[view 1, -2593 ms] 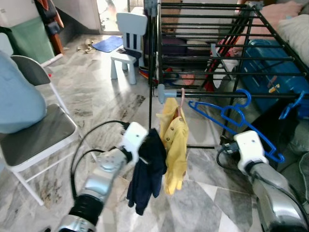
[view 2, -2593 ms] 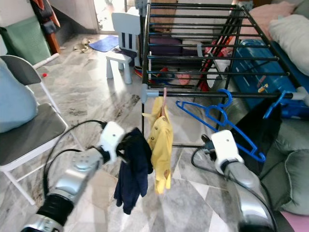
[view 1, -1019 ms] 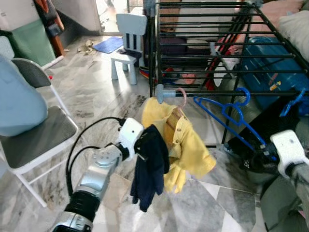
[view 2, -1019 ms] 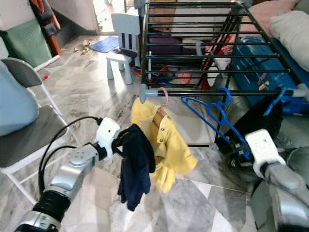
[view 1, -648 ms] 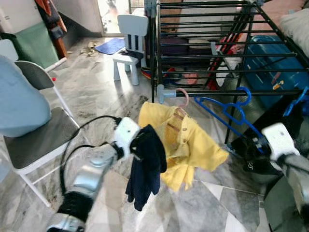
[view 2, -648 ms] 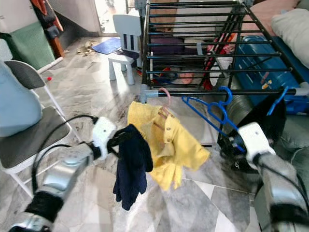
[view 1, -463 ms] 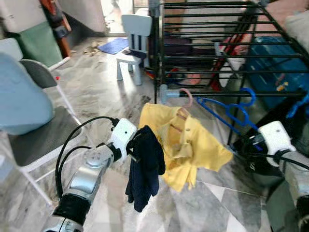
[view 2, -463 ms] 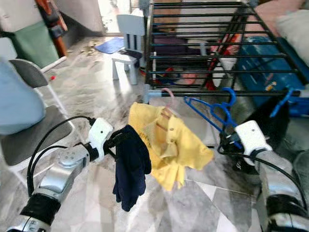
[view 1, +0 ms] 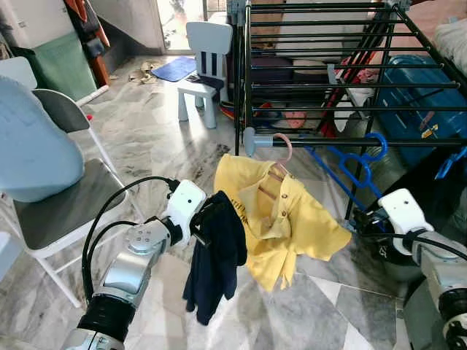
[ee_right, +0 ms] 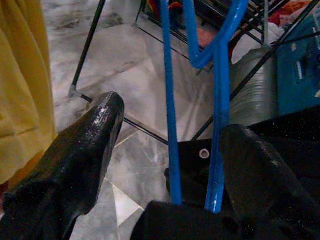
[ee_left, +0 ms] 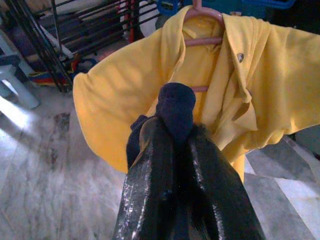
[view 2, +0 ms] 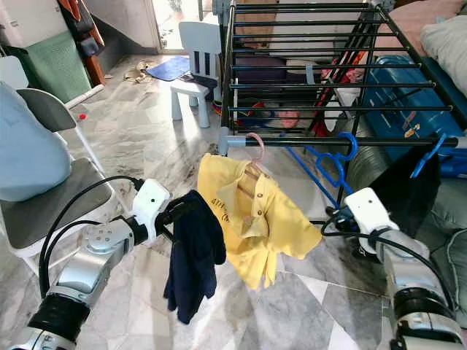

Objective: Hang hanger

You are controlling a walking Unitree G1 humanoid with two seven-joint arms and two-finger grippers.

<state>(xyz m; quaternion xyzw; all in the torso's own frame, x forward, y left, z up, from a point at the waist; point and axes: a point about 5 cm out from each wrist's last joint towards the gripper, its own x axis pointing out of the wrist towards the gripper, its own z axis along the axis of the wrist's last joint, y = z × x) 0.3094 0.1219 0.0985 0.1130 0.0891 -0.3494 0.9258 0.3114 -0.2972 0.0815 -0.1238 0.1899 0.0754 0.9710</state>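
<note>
A yellow shirt (view 1: 288,226) hangs on a pink hanger (view 1: 281,152) hooked over the front rail of the black drying rack (view 1: 328,140); its hem flares out to the right. My left gripper (view 1: 206,219) is shut on a navy garment (view 1: 215,266), which dangles just left of the shirt and touches it. The left wrist view has the navy cloth (ee_left: 175,107) pinched between the fingertips (ee_left: 150,135). A blue hanger (view 1: 357,164) hangs from the same rail. My right gripper (ee_right: 172,120) is open low at its bottom end, with its two blue bars (ee_right: 167,100) between the fingers.
A folding chair (view 1: 69,200) with a pale blue cushion stands at the left. A small white child's chair (view 1: 204,65) is behind, and a blue suitcase (view 1: 430,80) sits under the rack. Black cloth (view 1: 438,186) hangs at the far right on another blue hanger (view 1: 451,157).
The yellow shirt, hanging straight at first, now flares out to the right. My right gripper has moved right and down to the blue hanger's lower end. The left gripper still holds the navy garment.
</note>
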